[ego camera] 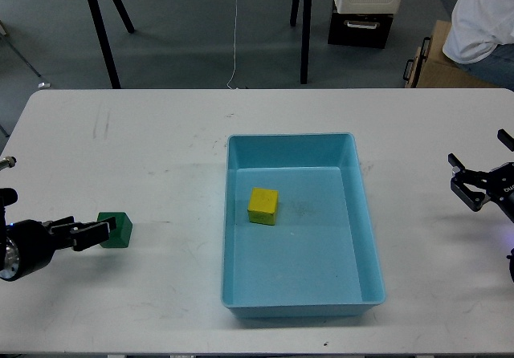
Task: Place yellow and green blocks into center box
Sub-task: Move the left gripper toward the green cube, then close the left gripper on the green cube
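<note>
**A:** So what was in the light-blue tray at that point?

**B:** Just the yellow block. It sat flat on the tray floor, a bit toward the 10 o'clock corner, not touching any wall. Rest of the tray floor was bare plastic.

**A:** And the green one?

**B:** The green block was out on the white table, over at 9 o'clock from the tray and well apart from it. The left gripper was right up against it, fingers reaching in from the left with the tips at the cube's near face. Jaws looked only narrowly parted, but honestly I couldn't tell whether they had actually clamped the cube or were just touching it.

**A:** Right arm doing anything?

**B:** The right gripper was off at 3 o'clock near the table edge, fingers spread apart, nothing between them.

**A:** Anything in the way between green block and tray?

**B:** Only open tabletop, plus the tray's flared rim. Past the table at 12 o'clock there were black stand legs, a thin cord on the floor, a black-and-white case, and a person in a white shirt by a cardboard box at 1 o'clock.
</note>
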Motion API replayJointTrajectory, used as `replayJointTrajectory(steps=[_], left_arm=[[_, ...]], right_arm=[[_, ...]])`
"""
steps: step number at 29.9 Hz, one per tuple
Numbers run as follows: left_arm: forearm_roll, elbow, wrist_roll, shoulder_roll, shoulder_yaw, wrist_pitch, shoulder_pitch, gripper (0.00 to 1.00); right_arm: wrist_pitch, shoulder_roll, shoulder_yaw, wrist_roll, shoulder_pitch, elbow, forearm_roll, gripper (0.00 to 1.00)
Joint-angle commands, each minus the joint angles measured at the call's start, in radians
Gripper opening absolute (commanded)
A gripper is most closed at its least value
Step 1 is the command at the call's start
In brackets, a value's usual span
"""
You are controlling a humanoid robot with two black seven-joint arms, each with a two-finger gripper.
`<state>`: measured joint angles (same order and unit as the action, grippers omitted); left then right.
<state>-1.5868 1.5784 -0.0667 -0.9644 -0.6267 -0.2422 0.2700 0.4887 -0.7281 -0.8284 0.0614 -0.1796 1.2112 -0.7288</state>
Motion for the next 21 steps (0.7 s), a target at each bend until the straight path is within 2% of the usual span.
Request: replayJointTrajectory(steps=[1,21], left_arm=[[0.001,-0.001,0.001,0.000,0.010,-0.002,0.006,1.00],[-0.004,-0.054,-0.001,0.032,0.035,-0.002,0.018,1.00]], right_arm=[[0.000,-0.001,0.000,0.000,0.000,0.001,0.000,0.97],[0.000,-0.002,0.000,0.000,0.002,0.001,0.000,0.97]])
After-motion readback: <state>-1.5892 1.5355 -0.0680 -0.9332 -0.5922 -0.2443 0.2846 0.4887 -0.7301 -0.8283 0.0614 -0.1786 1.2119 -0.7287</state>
